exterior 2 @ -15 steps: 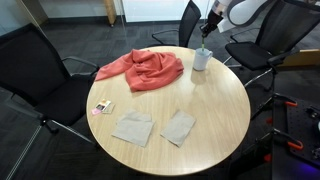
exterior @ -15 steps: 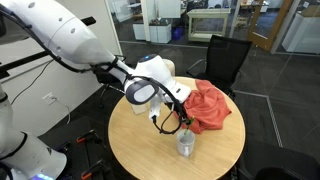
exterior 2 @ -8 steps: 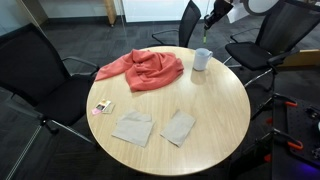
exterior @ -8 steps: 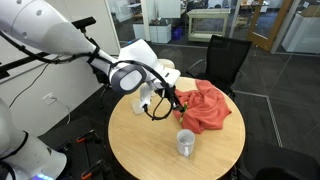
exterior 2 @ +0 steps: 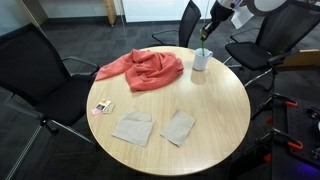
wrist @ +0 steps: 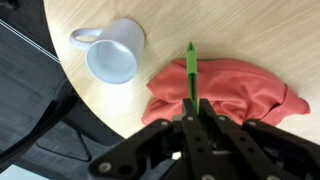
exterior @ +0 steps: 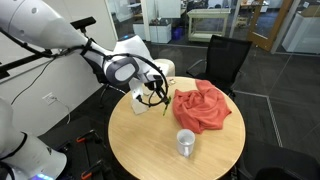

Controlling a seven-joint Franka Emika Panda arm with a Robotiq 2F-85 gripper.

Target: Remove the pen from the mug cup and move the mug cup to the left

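The pen [wrist: 190, 68], a thin green stick, is clamped in the jaws, with its rear end sticking out past them. It hangs in the air over the bench [wrist: 250, 30], outside the mug [wrist: 112, 52]. In both exterior views it is small but can be made out. The mug is smooth, pale and cylindrical with a loop handle, and stands upright and empty near the bench's rounded edge. Beside it lies a crumpled red cloth [wrist: 235, 88], its near side covered by the jaws. The bench is round, pale wood.

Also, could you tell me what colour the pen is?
The pen is bright green; clearest in the wrist view.
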